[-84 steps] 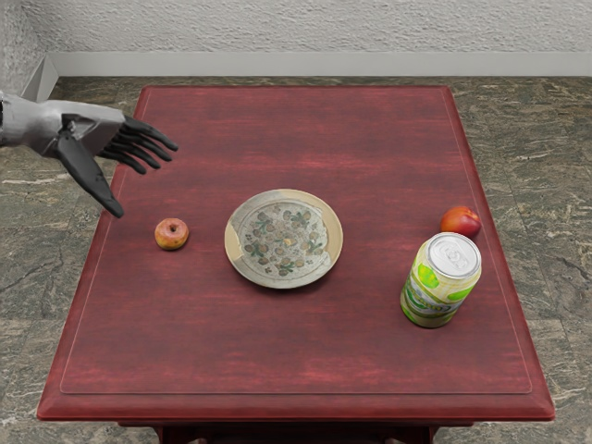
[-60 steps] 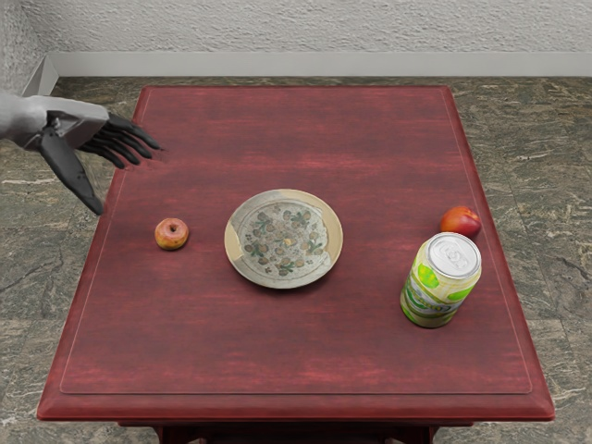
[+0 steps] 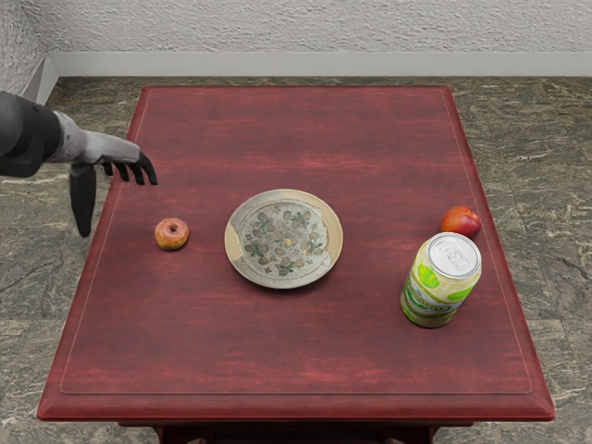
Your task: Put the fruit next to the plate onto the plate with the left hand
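Head view, upper left: left robot hand, loosely spread, holding nothing. Left of centre on desk, beside plate: fruit. Descend straight over fruit, wrap evenly, clear rim.

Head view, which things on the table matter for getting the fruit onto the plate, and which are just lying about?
Part of the job:
small apple, just left of the plate
plate
left hand, open, near the left edge of the table

Just lying about:
red fruit, far right
green can, in front of it
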